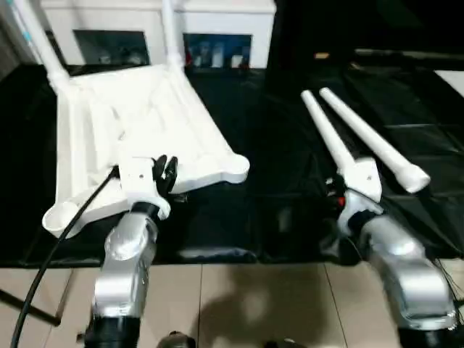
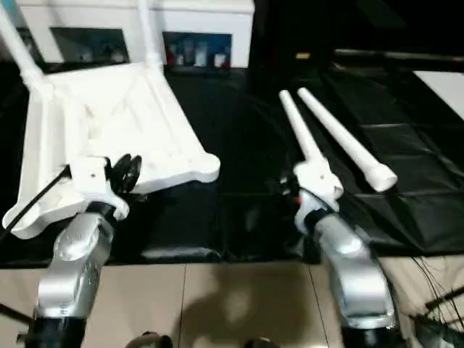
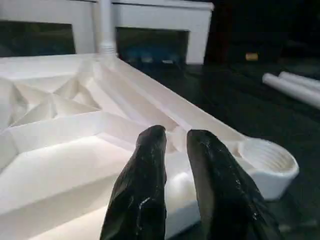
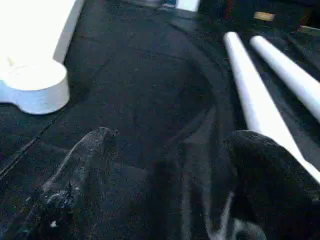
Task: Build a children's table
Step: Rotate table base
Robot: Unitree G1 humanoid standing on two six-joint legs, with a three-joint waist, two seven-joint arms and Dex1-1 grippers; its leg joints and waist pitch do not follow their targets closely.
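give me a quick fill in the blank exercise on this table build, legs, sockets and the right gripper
1. The tabletop lies with its ribbed underside facing ____.
2. The number of loose legs lying on the black mat is ____.
3. The near corner socket holds ____ leg.
4. The right gripper has its fingers spread ____ above the mat.

Missing words: up; two; no; open
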